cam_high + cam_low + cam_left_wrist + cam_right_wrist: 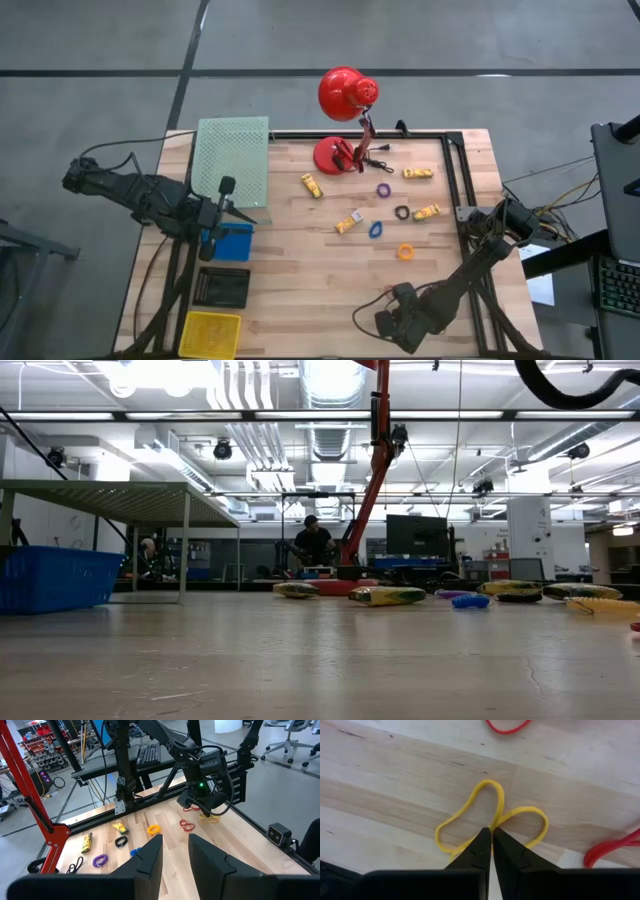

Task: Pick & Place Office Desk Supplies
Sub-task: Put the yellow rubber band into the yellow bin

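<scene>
Low in the high view's lower middle, the right gripper [491, 832] has pinched shut on a yellow rubber band [470, 810], so lifting it clear comes next, while the left gripper [175, 842] waits with jaws slightly apart.

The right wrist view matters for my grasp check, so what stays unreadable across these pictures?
- Yellow rubber band: right gripper fingers shut on it in the right wrist view; the gripper's body hides it in the high view.
- Red rubber band: cut off by that picture's edge.
- Left gripper: nothing seen between its parted fingers.
</scene>
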Available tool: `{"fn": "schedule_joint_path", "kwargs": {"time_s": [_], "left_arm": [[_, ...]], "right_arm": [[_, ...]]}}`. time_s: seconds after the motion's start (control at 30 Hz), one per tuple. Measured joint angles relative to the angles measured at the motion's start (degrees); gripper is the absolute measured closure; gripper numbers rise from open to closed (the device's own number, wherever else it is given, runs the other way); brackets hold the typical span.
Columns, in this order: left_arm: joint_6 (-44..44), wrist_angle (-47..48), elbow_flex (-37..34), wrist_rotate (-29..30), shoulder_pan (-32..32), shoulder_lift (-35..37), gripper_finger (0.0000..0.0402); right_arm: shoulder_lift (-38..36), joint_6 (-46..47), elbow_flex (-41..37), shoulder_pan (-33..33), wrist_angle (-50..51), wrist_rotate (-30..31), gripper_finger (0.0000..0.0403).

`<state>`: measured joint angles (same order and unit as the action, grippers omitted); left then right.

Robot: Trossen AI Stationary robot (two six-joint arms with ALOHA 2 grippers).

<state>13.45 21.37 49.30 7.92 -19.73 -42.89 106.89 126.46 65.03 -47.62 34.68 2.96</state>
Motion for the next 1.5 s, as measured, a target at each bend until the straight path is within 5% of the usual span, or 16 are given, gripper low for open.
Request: {"fn": "schedule_joint_path", "kwargs": {"time_s": [0.3, 0.67, 0.83, 1.1, 1.5], "left_arm": [[0.0, 0.0, 0.0, 0.0, 0.0, 0.0, 0.0305], [0.0, 0.0, 0.0, 0.0, -0.01, 0.0, 0.0305], [0.0, -0.01, 0.0, 0.0, -0.01, 0.0, 0.0305], [0.0, -0.02, 0.0, 0.0, -0.01, 0.0, 0.0305], [0.0, -0.02, 0.0, 0.02, -0.02, 0.0, 0.0305]], "right_arm": [[0.0, -1.95, 1.46, 0.0, -0.22, 2.03, 0.0394], [0.0, -14.8, 8.62, -0.24, 3.13, 22.58, 0.0394], [0.0, -24.44, 11.81, -0.06, 2.87, 36.4, 0.0394], [0.0, -56.67, 14.08, 1.44, -13.25, 55.09, 0.0394], [4.83, -108.46, 13.51, 8.02, -53.52, 53.64, 0.0394]]}}
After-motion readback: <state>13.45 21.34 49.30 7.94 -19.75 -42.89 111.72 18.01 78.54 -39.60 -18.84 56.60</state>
